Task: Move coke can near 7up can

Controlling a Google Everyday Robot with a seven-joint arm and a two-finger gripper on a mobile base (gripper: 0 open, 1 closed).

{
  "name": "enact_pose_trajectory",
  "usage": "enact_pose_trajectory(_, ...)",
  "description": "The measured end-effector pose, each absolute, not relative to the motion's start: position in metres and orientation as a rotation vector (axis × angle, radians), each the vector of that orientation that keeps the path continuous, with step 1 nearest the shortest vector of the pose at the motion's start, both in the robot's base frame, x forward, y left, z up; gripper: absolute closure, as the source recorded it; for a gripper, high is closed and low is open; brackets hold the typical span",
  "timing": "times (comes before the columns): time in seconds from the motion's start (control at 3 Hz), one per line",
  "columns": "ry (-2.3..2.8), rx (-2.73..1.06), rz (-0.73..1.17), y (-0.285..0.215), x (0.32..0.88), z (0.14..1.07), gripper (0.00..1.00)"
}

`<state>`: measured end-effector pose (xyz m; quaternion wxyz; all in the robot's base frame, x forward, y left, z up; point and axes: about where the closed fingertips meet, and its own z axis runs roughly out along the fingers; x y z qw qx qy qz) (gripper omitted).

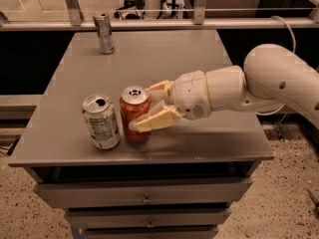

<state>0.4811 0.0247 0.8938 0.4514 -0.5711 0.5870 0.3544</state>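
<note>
You've got the 7up can (101, 122) on the table (209, 59), coke can (133, 108) just beside it, being released by the gripper (141, 108), slim can (103, 33) well behind it.

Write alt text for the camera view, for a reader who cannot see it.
A white robot arm reaches in from the picture's right, its gripper with jaws opening around a red coke can standing upright on a grey table, close beside a silver 7up can. A slimmer silver can stands at the table's far edge.
</note>
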Motion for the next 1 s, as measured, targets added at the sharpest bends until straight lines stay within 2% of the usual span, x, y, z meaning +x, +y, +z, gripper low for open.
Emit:
enact_pose_trajectory(0.67, 1.430, -1.423, 0.857, 0.0333, 0.4823, 0.8899, 0.16)
enact_pose_trajectory(1.0, 1.422, -1.429, 0.855, 0.0348, 0.4822, 0.8902, 0.00)
